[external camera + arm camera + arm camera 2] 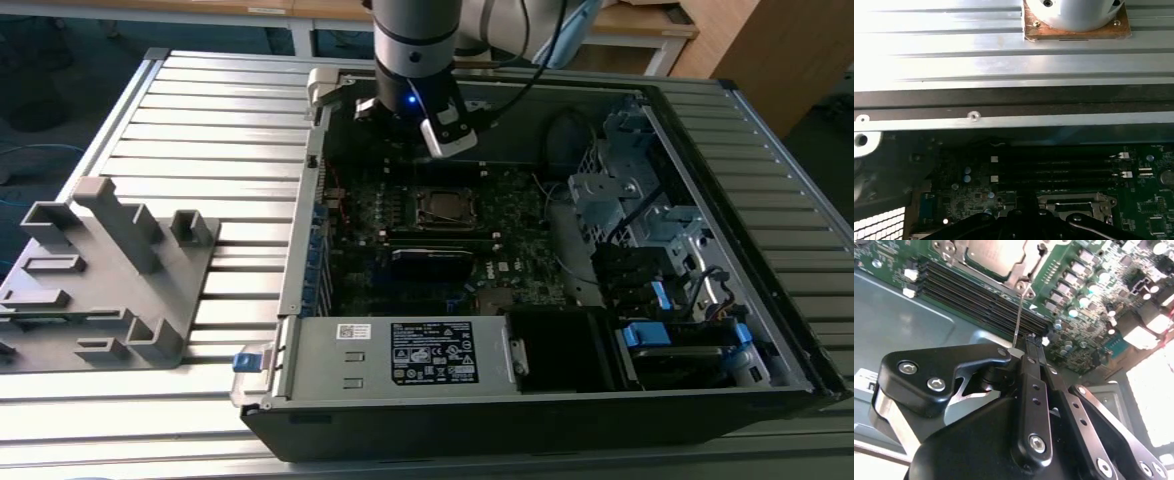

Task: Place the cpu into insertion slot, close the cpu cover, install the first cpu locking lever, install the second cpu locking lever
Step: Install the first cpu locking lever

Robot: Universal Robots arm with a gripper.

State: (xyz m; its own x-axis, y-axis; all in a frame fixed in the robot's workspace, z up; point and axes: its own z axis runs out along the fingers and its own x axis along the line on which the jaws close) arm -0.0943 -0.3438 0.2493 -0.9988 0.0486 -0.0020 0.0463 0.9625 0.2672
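**Open computer case [534, 425] on a ribbed sheet-metal desk [200, 130].** The arm [414, 40] stands over the far part of the green motherboard [521, 250].

The insertion slot [446, 206] is a small square socket with a bright metal rim, lying flat near the middle of the board. In the second wrist view the cpu [989, 257] lies flat in it. Its dull silver-grey top faces up, and the picture's edge cuts it off. The cpu cover [1015, 274], a thin shiny frame, lies down around the chip.

One locking lever [1020, 310], a thin straight steel wire, has its long axis running from the socket's corner toward the hand [1034, 340].

The hand is matt black with bolted links. It is narrow, with the fingertips [1030, 342] drawn together and no gap visible. The lever's free end stops just beside them, and contact cannot be made out.

Long black memory slots [979, 295] run parallel beside the socket.

In the first wrist view the dark hand hides part of the socket frame [1076, 205].

A grey moulded fixture [114, 260] stands on the desk, well apart from the case. A labelled power supply [400, 355] fills the case's near corner.
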